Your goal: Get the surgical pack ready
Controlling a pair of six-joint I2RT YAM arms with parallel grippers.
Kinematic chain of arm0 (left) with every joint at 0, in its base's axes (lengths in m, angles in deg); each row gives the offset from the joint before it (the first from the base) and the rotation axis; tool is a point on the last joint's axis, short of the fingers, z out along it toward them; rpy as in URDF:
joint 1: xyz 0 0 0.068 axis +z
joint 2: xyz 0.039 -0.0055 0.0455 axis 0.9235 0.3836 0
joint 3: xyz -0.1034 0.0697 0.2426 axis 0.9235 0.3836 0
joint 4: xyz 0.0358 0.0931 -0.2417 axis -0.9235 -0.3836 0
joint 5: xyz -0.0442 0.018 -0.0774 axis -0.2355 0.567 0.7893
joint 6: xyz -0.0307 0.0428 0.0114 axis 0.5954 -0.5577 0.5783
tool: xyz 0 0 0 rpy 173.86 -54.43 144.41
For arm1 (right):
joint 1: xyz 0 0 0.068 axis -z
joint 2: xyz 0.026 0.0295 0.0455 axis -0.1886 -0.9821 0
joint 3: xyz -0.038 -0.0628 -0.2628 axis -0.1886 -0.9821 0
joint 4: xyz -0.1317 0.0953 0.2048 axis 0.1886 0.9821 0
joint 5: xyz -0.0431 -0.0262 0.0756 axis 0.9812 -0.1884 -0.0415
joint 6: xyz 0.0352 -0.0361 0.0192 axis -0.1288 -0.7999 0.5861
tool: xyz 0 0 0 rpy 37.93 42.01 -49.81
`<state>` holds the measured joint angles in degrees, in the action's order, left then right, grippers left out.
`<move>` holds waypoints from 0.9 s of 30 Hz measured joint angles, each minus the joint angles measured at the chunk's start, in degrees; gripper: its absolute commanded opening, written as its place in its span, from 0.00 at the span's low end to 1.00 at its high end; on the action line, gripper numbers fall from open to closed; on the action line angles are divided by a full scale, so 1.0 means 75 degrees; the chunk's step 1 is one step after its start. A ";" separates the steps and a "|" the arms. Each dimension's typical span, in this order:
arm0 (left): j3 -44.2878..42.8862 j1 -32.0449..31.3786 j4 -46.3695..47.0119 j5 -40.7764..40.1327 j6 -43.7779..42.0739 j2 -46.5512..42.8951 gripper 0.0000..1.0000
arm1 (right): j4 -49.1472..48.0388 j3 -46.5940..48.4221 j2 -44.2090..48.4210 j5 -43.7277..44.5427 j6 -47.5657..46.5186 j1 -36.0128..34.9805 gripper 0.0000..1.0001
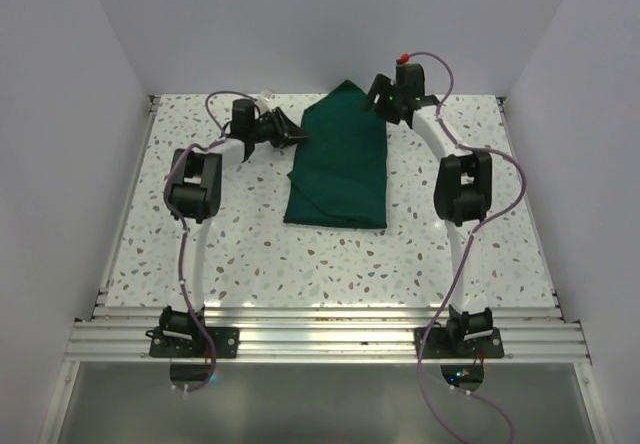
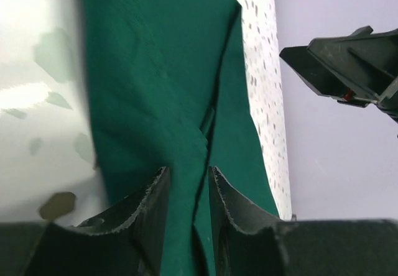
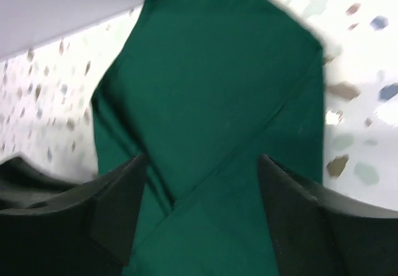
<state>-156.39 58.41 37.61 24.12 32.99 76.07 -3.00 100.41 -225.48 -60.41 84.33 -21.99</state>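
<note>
While jaws flank it, folded drape (image 1: 338,164) lies on speckled table (image 1: 250,254)

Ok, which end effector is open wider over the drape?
The right end effector: its fingers stand wide apart above the green drape, while the left end effector has them nearly together, drape showing in the narrow gap.

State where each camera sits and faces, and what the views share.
Top external: high behind the arms, looking down at the table; both arms and bases show.
Left wrist: on the left arm, looking along its fingers over the cloth; the right gripper shows beyond.
Right wrist: on the right arm, looking down between its spread fingers.
Shared: the cloth, in all three.
</note>
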 measured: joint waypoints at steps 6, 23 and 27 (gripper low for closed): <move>0.0294 -0.0052 0.0029 0.0822 -0.0015 -0.0306 0.27 | -0.0603 -0.2349 0.1314 -0.2084 0.0490 0.0146 0.18; 0.1151 -0.0248 -0.0539 0.1728 0.0061 -0.0262 0.18 | -0.0769 -0.2920 -0.0052 -0.5380 0.0828 0.0898 0.19; 0.1105 -0.0041 -0.1338 0.1553 -0.0172 -0.0251 0.14 | -0.0571 -0.2920 -0.0052 -0.5517 0.0560 0.0883 0.20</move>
<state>-148.11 58.10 27.58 35.77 31.70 74.19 -7.29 78.51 -225.87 -101.78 88.52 -15.36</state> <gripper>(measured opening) 0.153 0.197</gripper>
